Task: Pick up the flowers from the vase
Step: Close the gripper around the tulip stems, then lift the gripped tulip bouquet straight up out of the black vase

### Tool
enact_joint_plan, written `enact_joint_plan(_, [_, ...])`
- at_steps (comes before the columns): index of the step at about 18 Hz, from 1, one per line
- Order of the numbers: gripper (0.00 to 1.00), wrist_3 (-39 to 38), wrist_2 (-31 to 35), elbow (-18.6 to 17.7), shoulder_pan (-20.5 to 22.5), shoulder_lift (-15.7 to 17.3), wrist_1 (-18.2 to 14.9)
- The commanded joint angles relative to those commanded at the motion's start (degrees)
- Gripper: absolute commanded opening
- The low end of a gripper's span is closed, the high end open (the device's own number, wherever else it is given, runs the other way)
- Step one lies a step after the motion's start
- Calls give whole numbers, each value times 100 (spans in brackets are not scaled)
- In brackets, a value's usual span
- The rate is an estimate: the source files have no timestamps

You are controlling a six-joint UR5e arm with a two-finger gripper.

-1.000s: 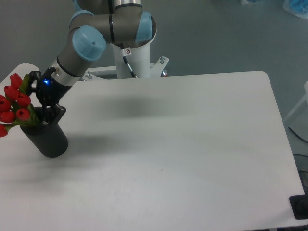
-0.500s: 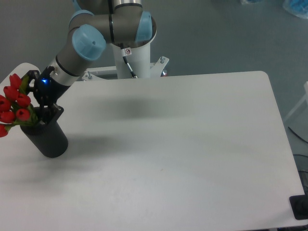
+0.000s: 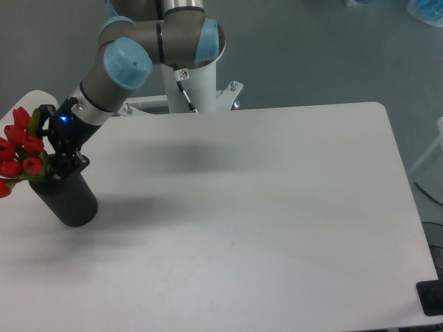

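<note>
Nearest me, just below the tool, stands the black vase, a plain dark cylinder leaning a little toward the left edge of the white table. The bunch of red tulips sits in its mouth, the buds spilling out to the tool's left, over the table, with a bit of green leaf showing among them.

The tool is right down at the rim of the vase, on the side of the bunch away from the buds, its dark fingers reaching in where the stems meet the opening. From here everything there is black on black, so I cannot tell whether the fingers are spread or pinching the stems. A small blue light glows on the tool's body just above.

Behind the tool, the grey arm with pale blue joint caps slants up and to its right toward the white pedestal base at the far edge of the table.
</note>
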Motion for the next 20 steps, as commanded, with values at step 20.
enact_joint_plan(20, [37, -61, -387, -17, 290, 544, -61])
